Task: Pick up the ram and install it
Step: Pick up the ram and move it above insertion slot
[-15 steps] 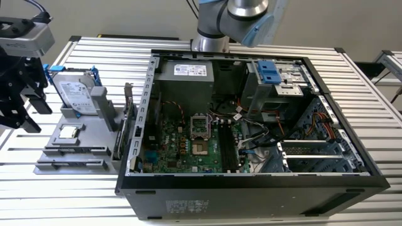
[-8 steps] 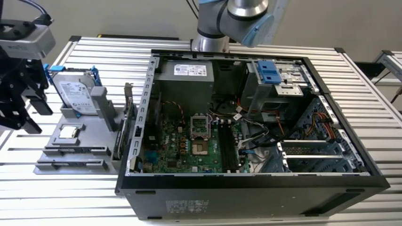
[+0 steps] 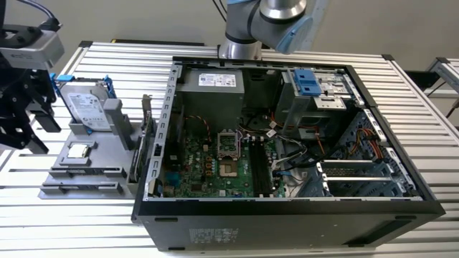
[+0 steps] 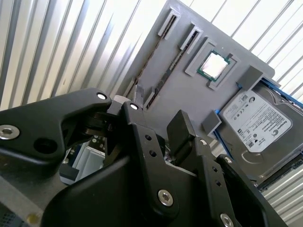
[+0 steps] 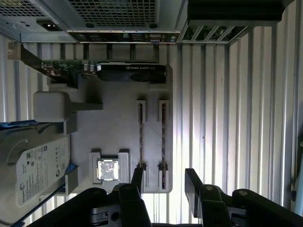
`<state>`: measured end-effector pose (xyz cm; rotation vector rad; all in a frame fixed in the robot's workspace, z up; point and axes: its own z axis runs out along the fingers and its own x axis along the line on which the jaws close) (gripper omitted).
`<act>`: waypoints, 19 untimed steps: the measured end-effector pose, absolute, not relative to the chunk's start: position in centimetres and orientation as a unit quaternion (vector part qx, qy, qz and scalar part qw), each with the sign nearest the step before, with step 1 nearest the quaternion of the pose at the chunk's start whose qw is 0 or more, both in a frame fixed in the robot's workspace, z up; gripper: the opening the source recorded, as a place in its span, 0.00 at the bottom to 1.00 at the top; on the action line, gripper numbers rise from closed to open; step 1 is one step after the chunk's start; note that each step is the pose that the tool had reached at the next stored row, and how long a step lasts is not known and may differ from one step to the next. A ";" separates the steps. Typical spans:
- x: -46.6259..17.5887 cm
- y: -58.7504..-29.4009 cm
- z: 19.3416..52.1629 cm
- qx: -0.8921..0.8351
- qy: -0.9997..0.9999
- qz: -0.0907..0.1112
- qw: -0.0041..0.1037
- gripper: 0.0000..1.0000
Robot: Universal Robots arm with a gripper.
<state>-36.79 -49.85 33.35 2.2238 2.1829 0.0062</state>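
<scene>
Bright light glares off the ribbed table (image 3: 72, 215) at 7 o'clock in the exterior view, washing slats white; the computer case (image 3: 287, 226) interior sits in shadow. In both wrist views the gripper (image 5: 164, 177) is a dark silhouette against shining slats.

place: robotics lab | evidence: slatted aluminium bench (image 3: 430, 123), open PC case (image 3: 287, 215), grey parts fixture (image 3: 107, 159)

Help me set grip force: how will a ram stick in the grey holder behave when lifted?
Probably stiff: the ram is a flat, straight board standing on edge in the grey holder. Likely light for its length, being so thin. Possibly fragile and apt to tip once freed, since only the end slots seem to keep it upright.
</scene>
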 end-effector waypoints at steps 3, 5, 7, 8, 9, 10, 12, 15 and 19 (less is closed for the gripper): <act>-36.8 -49.9 33.2 0.713 0.701 0.002 0.013 1.00; -36.8 -49.9 33.0 0.713 0.701 0.001 0.014 1.00; -36.8 -49.9 32.9 0.713 0.701 -0.001 0.015 1.00; -36.8 -49.9 32.8 0.713 0.701 -0.001 0.015 1.00; -36.8 -49.9 32.7 0.713 0.701 -0.001 0.016 1.00; -36.8 -49.9 32.6 0.713 0.701 -0.002 0.016 1.00; -36.8 -49.9 32.4 0.713 0.701 -0.002 0.016 1.00; -36.8 -49.9 32.2 0.713 0.701 -0.003 0.017 1.00; -36.8 -49.9 31.8 0.713 0.701 -0.003 0.018 1.00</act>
